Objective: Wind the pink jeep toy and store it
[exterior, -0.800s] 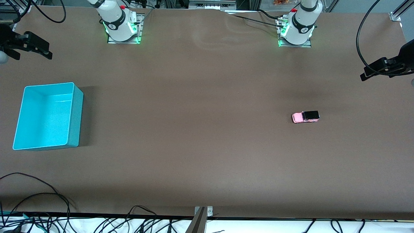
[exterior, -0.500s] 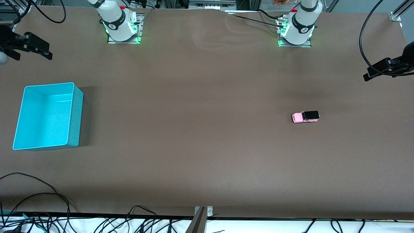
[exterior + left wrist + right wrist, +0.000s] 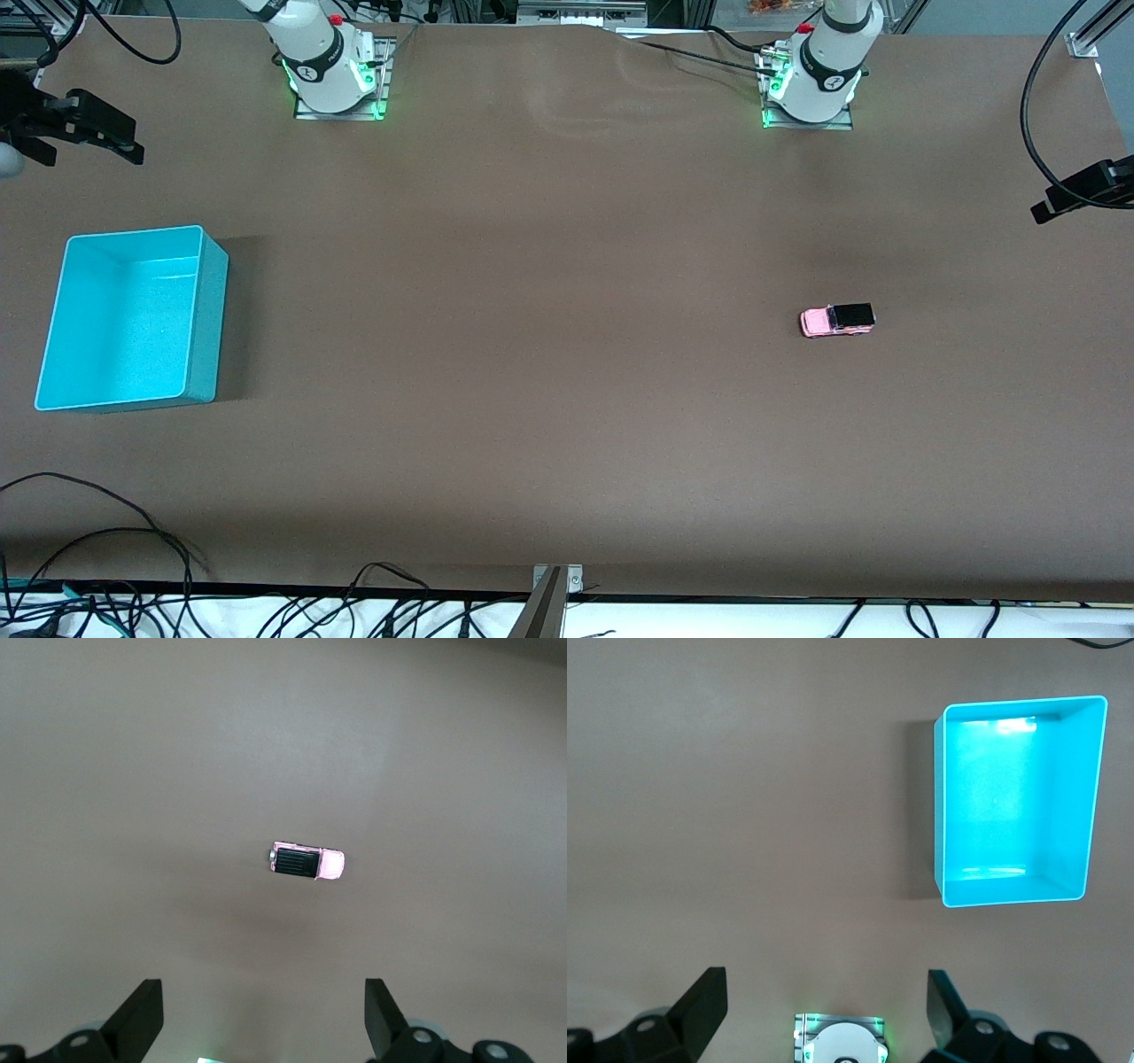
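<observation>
While both arms hang high at the ends of the surface [image 3: 567, 372], the jeep [image 3: 837, 320] sits alone on its wheels toward the left arm's end, untouched, well apart from the bin [image 3: 202, 301] at the right arm's end. The left gripper [image 3: 264, 1014] hovers with fingers spread wide and empty, the jeep plainly visible between them far below in the left wrist view. The right gripper [image 3: 824, 1010] waits over the surface near the bin, fingers equally spread, holding nothing.

Risks, as I judge them: the jeep is tiny and rolls freely, so an off-centre descent could nudge it away before the fingers close. A pinch along its length instead of across its sides could pop it out. Winding needs wheels pressed down firmly; a loose hold would let it skid.
</observation>
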### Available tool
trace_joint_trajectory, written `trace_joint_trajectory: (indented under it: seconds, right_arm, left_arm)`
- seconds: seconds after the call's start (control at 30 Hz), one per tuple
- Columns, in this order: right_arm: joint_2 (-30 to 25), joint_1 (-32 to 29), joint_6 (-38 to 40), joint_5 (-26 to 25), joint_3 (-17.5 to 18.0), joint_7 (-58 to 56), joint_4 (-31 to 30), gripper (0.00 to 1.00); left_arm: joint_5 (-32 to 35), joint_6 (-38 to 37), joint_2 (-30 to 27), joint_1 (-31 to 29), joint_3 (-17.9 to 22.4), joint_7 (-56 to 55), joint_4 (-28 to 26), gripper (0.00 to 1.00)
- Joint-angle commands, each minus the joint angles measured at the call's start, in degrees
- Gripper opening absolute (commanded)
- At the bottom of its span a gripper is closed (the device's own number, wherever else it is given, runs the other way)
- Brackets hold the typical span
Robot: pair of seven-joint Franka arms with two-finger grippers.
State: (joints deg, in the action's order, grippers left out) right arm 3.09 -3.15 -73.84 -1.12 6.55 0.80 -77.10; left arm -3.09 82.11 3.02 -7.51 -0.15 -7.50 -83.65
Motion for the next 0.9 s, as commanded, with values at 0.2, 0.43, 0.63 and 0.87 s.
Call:
trace_joint_trajectory:
  seconds: [0.2, 0.43, 0.63, 0.87]
  right_arm:
    - [-0.3, 0.1, 0.9, -1.0, 0.6, 3.8, 0.3, 1.00]
    - [-0.2, 0.1, 0.3, -1.0, 0.6, 3.9, 0.3, 1.00]
    - [0.0, 0.1, -0.5, -1.0, 0.5, 3.9, 0.2, 1.00]
    - [0.1, 0.1, -0.8, -0.9, 0.5, 3.9, 0.1, 1.00]
  left_arm:
    - [-0.4, -0.7, 1.6, 0.6, -0.7, 0.4, 1.7, 1.00]
    - [-0.7, -0.7, 1.6, 0.7, -0.9, 0.4, 1.8, 1.00]
    - [-0.7, -0.7, 1.6, 2.4, -0.9, 0.4, 1.8, 1.00]
    - [-0.6, -0.7, 1.6, 3.6, -1.0, 0.4, 1.9, 1.00]
